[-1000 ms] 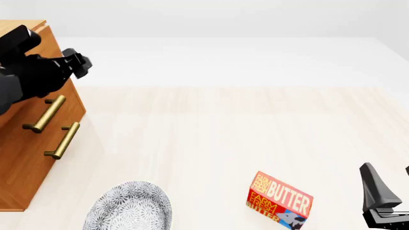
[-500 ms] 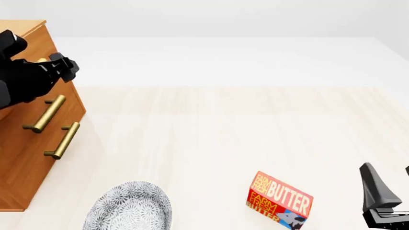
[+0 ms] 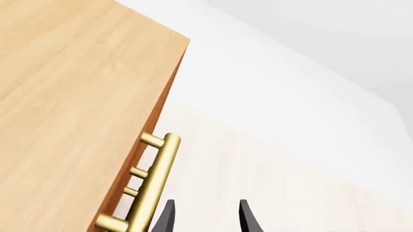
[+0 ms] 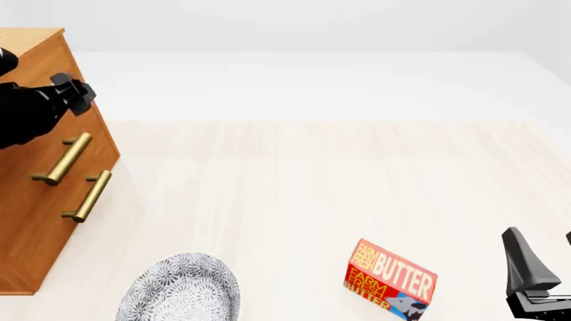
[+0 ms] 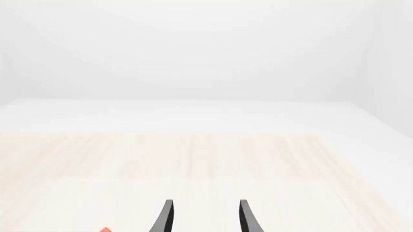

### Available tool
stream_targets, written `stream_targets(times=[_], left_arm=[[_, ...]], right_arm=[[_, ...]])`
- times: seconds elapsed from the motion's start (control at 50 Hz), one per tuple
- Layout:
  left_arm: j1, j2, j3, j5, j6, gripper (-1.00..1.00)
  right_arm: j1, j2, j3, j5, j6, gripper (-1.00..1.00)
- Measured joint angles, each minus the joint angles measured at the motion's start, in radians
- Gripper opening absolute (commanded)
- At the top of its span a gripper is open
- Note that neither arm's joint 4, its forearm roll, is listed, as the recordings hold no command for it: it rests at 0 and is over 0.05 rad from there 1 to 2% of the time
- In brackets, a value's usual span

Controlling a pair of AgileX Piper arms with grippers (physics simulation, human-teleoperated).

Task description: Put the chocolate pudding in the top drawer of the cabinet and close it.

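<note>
The chocolate pudding shows in no view. The orange-brown cabinet [image 4: 36, 221] stands at the table's left edge. The top drawer [image 4: 45, 144] carries the upper brass handle [image 4: 63, 159], and its front sits flush with the lower one. My left gripper [image 4: 73, 90] hovers by the cabinet's upper front edge, above that handle. It is open with nothing between its fingers [image 3: 166, 217]. From the left wrist, the cabinet top [image 3: 65, 96] appears as a broad wooden surface, with one brass handle beside it. My right gripper [image 4: 544, 253] rests open and empty at the near right corner.
A red Farm Fresh Butter box [image 4: 390, 279] lies near the front edge, left of my right gripper. A grey patterned plate [image 4: 183, 289] sits at the front, close to the cabinet's base. The lower drawer's handle [image 4: 87, 196] projects from the cabinet front.
My left gripper has drawn leftward, from beyond the cabinet's front face back to its upper edge. The right arm, butter box and plate have not moved.
</note>
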Motion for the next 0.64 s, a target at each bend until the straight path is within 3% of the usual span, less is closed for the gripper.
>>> stream_targets(times=[0.64], left_arm=[[-0.115, -0.098, 0.112, -0.122, -0.099, 1.00]], right_arm=[[-0.001, 0.000, 0.000, 0.000, 0.000, 1.00]])
